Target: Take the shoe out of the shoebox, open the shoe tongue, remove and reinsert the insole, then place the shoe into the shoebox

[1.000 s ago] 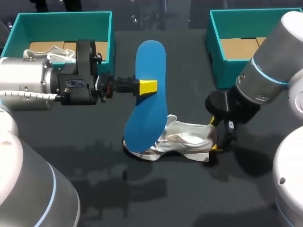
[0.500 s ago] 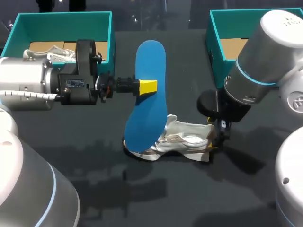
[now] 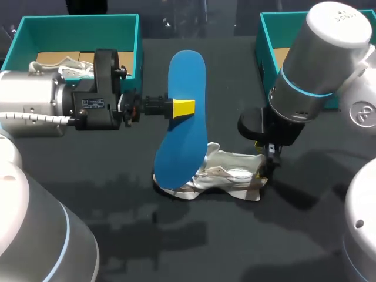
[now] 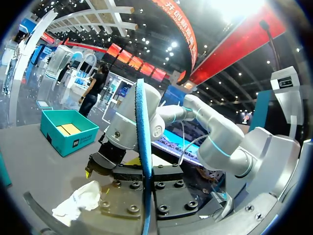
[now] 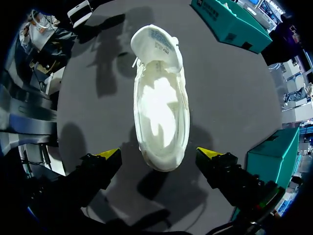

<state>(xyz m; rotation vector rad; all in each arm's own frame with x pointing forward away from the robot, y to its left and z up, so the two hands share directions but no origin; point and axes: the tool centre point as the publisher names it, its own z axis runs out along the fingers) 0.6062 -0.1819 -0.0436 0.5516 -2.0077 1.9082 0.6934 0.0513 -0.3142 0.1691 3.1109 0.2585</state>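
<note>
Head view: the left fingers [image 3: 183, 108] are clamped on the blue insole [image 3: 182, 135], one yellow tip showing on its near face. The insole stands nearly upright, its lower end in the air, overlapping in this view the toe end of the white shoe [image 3: 226, 176]. The shoe lies on its sole at about the middle of the dark bench [image 3: 117, 235], with the tongue raised. The right fingers [image 3: 270, 160] point down at the shoe's other end; their spacing cannot be read here. The left shoebox [image 3: 76, 26] sits at the far left corner with a white item [image 3: 64, 63] inside. The right shoebox [image 3: 267, 41] sits at the far right corner, partly hidden by the right arm [image 3: 317, 59].

Left wrist view: the insole [image 4: 142, 147] is seen edge-on, pinched between the left fingers [image 4: 172, 188]. The shoe [image 4: 78, 200] lies on the bench beside and below them. The right arm [image 4: 195, 127] hangs over the shoe, and a teal shoebox [image 4: 68, 129] stands beyond.

Right wrist view: the right fingers [image 5: 110, 155] are spread wide, one yellow tip on each side of the shoe's heel end, and neither tip touches it. The shoe [image 5: 161, 103] stretches ahead of them, sole down, opening up, tongue folded toward the toe.
</note>
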